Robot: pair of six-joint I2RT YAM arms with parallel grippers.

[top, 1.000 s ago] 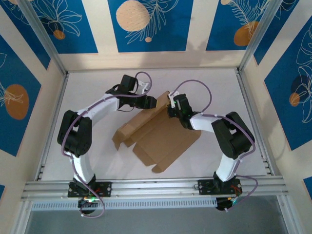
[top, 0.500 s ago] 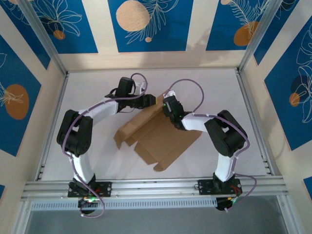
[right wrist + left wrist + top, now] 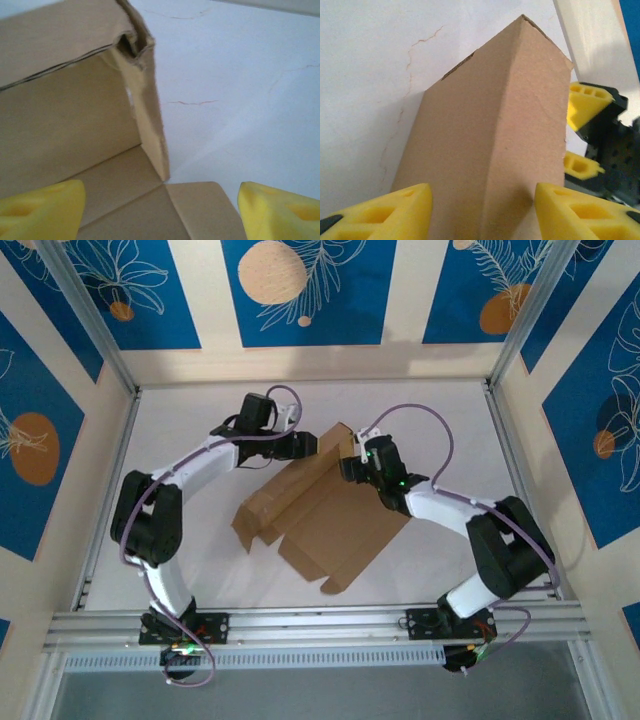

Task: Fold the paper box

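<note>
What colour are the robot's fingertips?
The fingertips are bright yellow, clearest in the left wrist view.

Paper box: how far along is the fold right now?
Done: the far wall of the paper box stands up off the table. In hand: the left gripper straddles that raised wall, grip unclear; the right gripper hangs open by its corner. Left: the near panels and flaps lie flat, so the remaining walls are not yet raised.

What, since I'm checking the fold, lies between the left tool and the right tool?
The raised far flap of the paper box stands between them, in the top view.
</note>
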